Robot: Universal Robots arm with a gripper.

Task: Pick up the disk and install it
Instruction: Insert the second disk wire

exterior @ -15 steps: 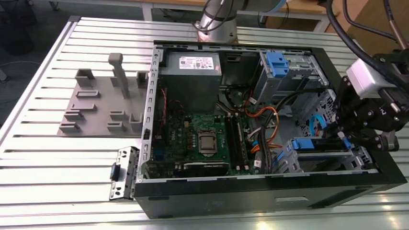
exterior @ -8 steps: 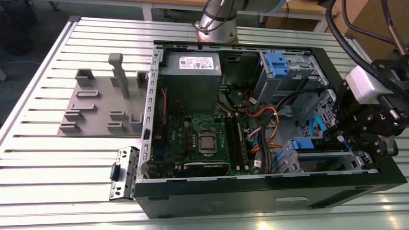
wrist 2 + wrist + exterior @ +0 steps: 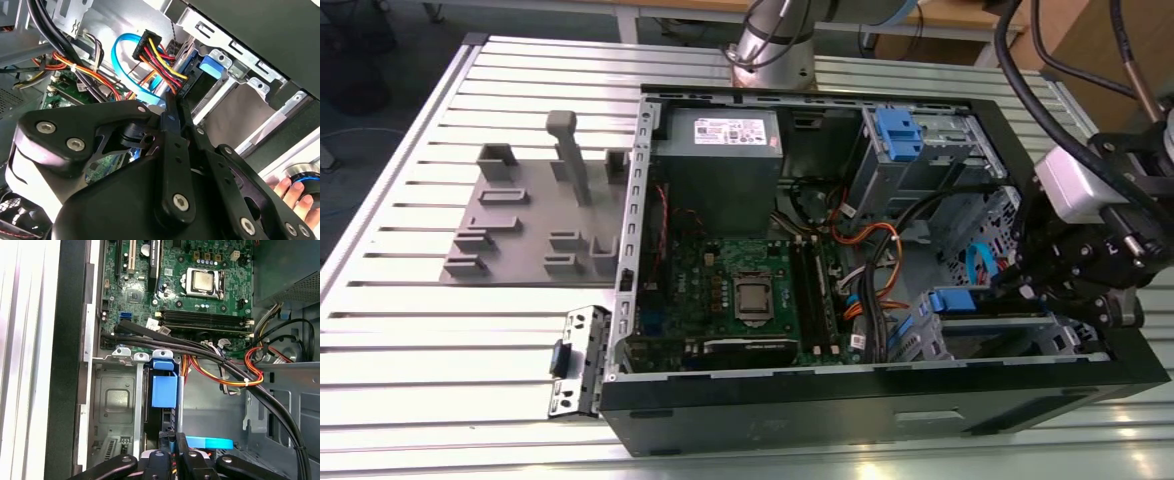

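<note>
Item: open computer case (image 3: 854,420), lying on its side on a slatted metal table (image 3: 400,350). In the exterior view the motherboard (image 3: 747,290) sits at the case's centre. The grey power supply (image 3: 718,150) is at 11 o'clock and an upper bay with a blue latch (image 3: 897,130) at 1 o'clock. Orange cables (image 3: 887,260) run between the board and the bays. The drive cage (image 3: 1014,335) is at 4 o'clock. The disk (image 3: 951,300) stands on edge in that cage, showing its blue bracket (image 3: 164,385) and, below it, the dark edge of the drive. The second wrist view shows the same bracket (image 3: 210,67) beside a bundle of red, yellow and black wires (image 3: 160,55) and a light-blue cable (image 3: 120,50). The gripper (image 3: 1021,288) hangs over the cage at 3 o'clock of the exterior view. Both wrist views show its fingers (image 3: 172,107) pressed together, and its tip (image 3: 175,440) lies just beside the disk's edge. Whether it touches the disk cannot be told. Outside the case, a grey fixture plate (image 3: 520,220) is at 9 o'clock and a small metal bracket (image 3: 580,360) at 8 o'clock. A person's fingers (image 3: 289,191) rest by a blue-ringed knob (image 3: 307,180) in the second wrist view.
</note>
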